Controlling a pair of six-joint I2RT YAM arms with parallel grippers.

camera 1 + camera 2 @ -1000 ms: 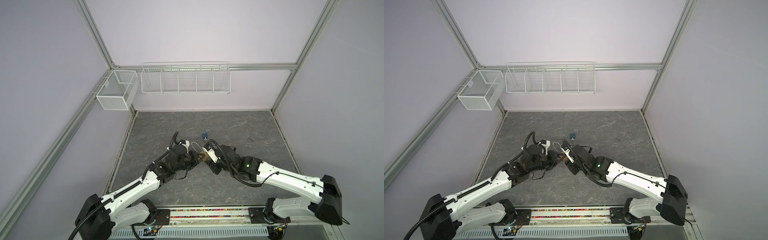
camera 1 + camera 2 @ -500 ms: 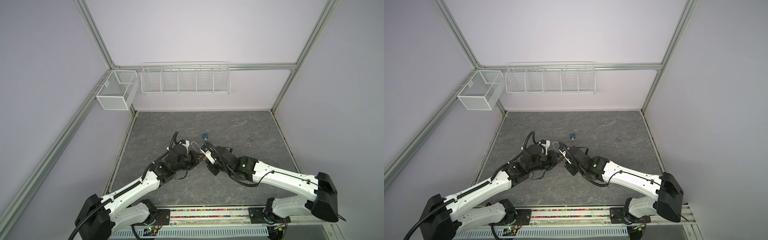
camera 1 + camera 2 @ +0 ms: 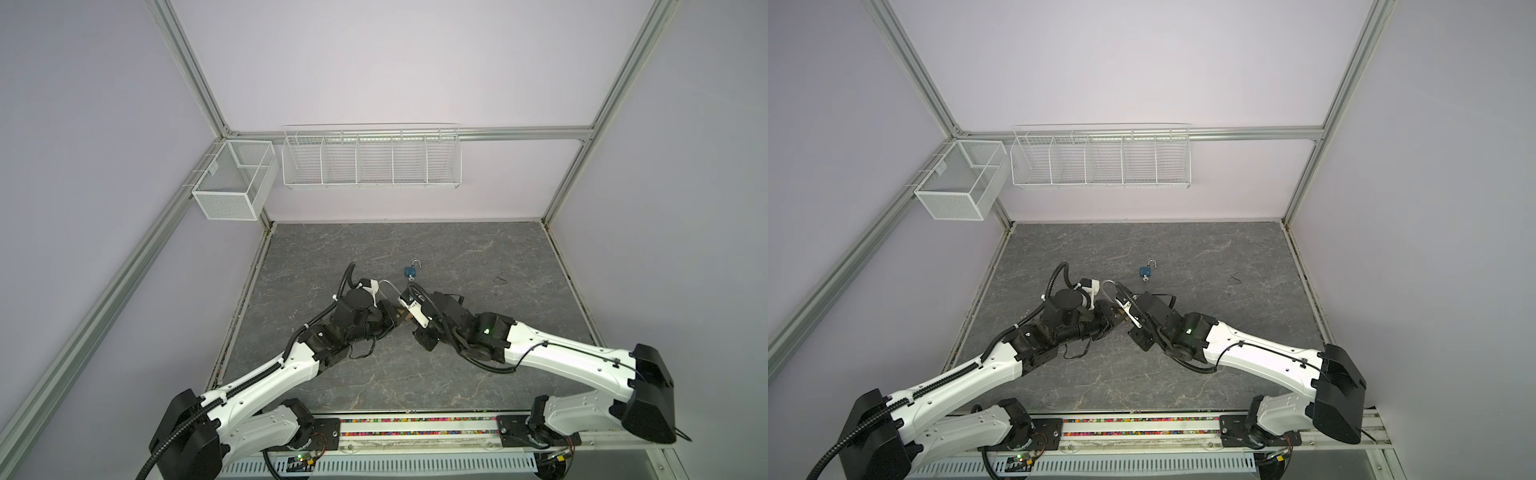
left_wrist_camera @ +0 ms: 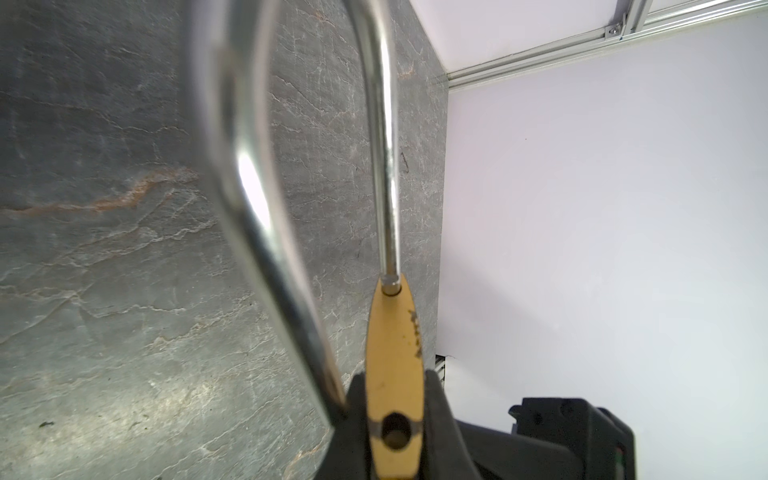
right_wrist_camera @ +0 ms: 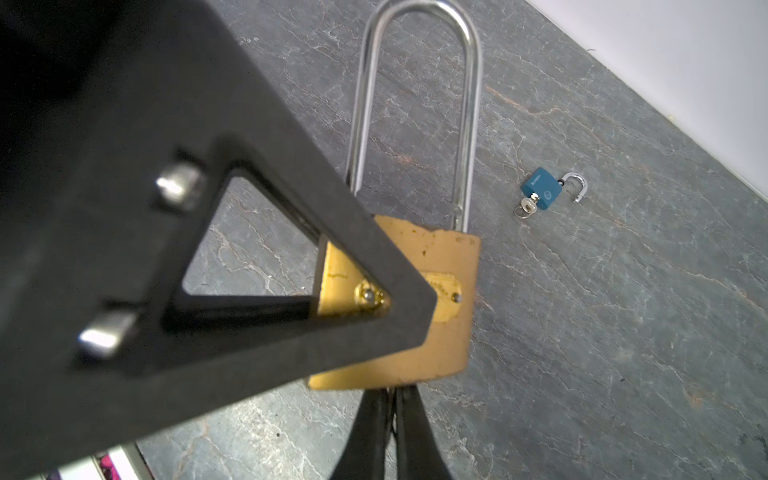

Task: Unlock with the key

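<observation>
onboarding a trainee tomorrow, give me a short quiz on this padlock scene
1. True or false: the blue padlock on the table has its shackle closed.
2. What does the left pincer clamp? A blue padlock; B brass padlock; C screwdriver.
3. Fill in: a ___ sticks out of the blue padlock's base.
Key: 1 false; 2 B; 3 key.

Grey veined surface point(image 3: 490, 249), one small lock lying on it.
A blue padlock point(image 3: 410, 272) lies flat near the middle, shackle swung open, key point(image 5: 524, 206) in its keyway; a dark mark point(image 3: 500, 279) shows well apart.
</observation>
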